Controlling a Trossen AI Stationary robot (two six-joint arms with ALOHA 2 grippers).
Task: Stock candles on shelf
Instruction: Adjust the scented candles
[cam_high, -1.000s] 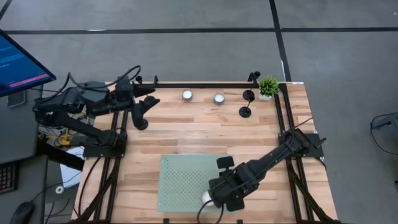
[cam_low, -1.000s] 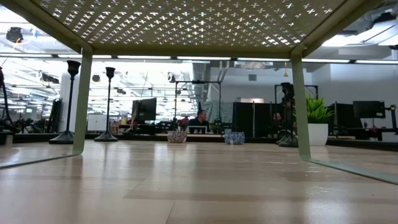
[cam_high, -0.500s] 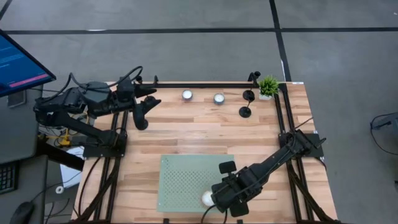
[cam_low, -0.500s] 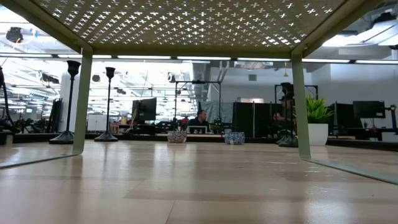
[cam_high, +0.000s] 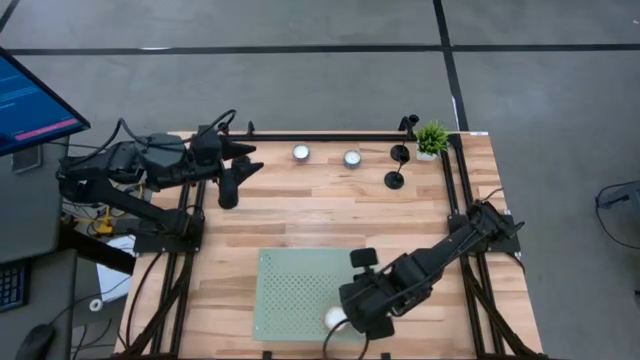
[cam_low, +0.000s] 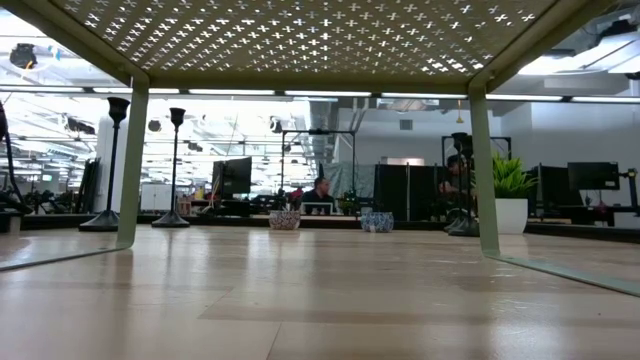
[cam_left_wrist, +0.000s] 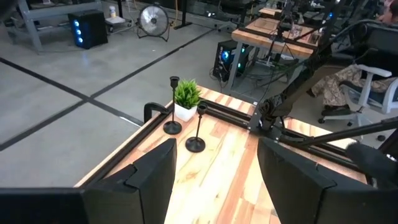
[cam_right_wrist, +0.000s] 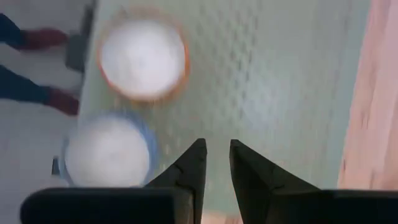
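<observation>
The shelf (cam_high: 290, 290), a pale green perforated panel, stands at the table's near middle. The low view looks out from under its top (cam_low: 300, 35). Two candles (cam_right_wrist: 143, 59) (cam_right_wrist: 109, 152) sit on it side by side near its near right corner. The high view shows only one of these two. My right gripper (cam_right_wrist: 216, 163) hangs just above the shelf beside them, pointing steeply down, fingers almost together with nothing between. Two more candles (cam_high: 301, 153) (cam_high: 352, 158) stand at the table's far edge. My left gripper (cam_left_wrist: 214, 180) waits open and level over the far left corner.
Two black candlesticks (cam_high: 397, 167) and a small potted plant (cam_high: 432, 138) stand at the far right corner. The shelf's thin legs (cam_low: 133, 165) (cam_low: 485, 165) rest on the wooden tabletop (cam_high: 330, 215), which is bare between the shelf and the far candles.
My right gripper has risen a little above the shelf and tipped slightly, staying over the near right corner beside the candles, which have kept their place.
</observation>
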